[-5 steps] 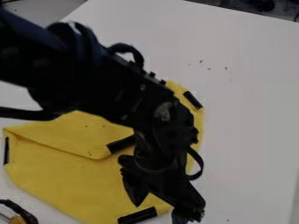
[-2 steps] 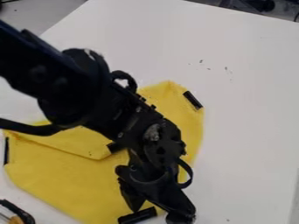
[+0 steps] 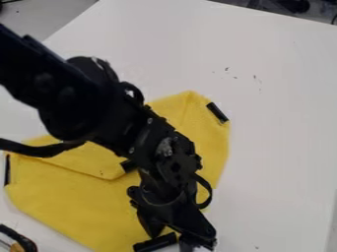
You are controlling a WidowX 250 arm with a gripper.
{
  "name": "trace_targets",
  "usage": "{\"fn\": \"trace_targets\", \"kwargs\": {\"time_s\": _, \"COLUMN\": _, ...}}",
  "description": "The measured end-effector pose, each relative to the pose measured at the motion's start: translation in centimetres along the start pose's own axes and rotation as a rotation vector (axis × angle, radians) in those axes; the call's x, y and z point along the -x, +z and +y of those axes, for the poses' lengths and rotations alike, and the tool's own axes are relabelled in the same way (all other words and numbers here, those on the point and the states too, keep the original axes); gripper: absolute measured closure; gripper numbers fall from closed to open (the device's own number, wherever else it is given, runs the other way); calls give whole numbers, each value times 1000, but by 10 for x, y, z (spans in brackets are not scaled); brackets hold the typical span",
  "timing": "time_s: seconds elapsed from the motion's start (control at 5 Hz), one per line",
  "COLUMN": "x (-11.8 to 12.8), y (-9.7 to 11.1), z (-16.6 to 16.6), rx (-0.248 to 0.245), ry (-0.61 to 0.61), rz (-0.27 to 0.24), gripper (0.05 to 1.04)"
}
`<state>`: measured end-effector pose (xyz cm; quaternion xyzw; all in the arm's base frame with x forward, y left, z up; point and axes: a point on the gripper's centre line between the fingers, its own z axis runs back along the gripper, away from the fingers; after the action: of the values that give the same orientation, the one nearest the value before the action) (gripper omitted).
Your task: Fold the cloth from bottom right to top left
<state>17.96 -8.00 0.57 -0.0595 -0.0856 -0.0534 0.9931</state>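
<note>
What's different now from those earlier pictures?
The black robot arm has shifted toward the picture's left, bringing its open pincer slightly left too. The black-and-orange object at the lower-left edge has also edged left. I see nothing newly gripped or released. The yellow cloth and its black strips stayed put.

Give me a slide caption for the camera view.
Black robot hand at the lower edge of a partly folded yellow cloth.

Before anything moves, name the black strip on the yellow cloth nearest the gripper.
The bottom strip, right by the gripper; the other three lie farther up.
</note>
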Motion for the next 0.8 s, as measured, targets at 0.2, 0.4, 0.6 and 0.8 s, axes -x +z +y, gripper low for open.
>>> {"fn": "trace_targets", "kwargs": {"time_s": 0.2, "x": -1, "y": -1, "z": 0, "rx": 8, "ry": 5, "rz": -13, "gripper": 705}}
{"fn": "trace_targets", "kwargs": {"time_s": 0.4, "x": -4, "y": -2, "z": -1, "rx": 20, "ry": 12, "rz": -37, "gripper": 890}}
{"fn": "trace_targets", "kwargs": {"time_s": 0.6, "x": -5, "y": -2, "z": 0, "rx": 14, "ry": 0, "rz": -47, "gripper": 993}}
{"fn": "trace_targets", "kwargs": {"time_s": 0.8, "x": -5, "y": 3, "z": 2, "rx": -20, "ry": -7, "rz": 14, "gripper": 1021}}
